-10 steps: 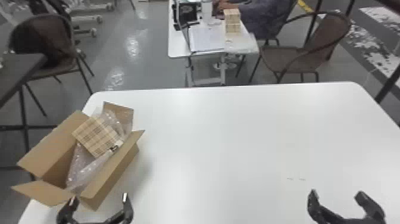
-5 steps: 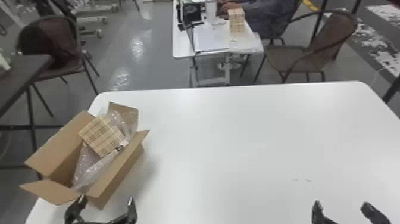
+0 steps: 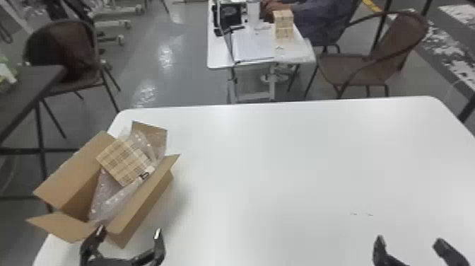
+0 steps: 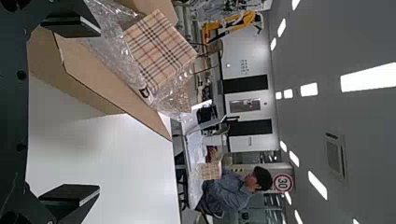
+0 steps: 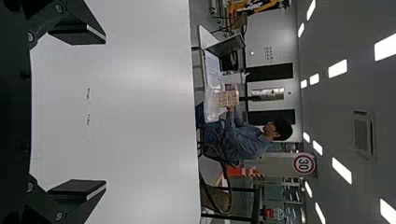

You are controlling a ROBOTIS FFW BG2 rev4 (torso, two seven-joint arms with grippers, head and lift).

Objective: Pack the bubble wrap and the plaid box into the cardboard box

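Hovering, fingers apart: left tool (image 3: 129, 231) near cardboard box (image 3: 76, 169), right tool (image 3: 409, 240) above table (image 3: 282, 169).

Black right hand (image 3: 409, 240), flat wedge-shaped fingers (image 5: 74, 187), round grey screws (image 5: 59, 8)

Cardboard box (image 3: 141, 201) at left end of table (image 3: 282, 159); bubble wrap (image 3: 106, 191) inside it, plaid box (image 3: 123, 161) lying tilted on the wrap, toward the far end. Left gripper (image 3: 129, 231) at near side by the box's near end, right gripper (image 3: 410, 240) over the table's near right part. Beyond the far edge: second table (image 3: 221, 53) bearing stacked boxes (image 3: 283, 24) on its right side, one chair (image 3: 63, 56) behind left, another chair (image 3: 399, 56) behind right.
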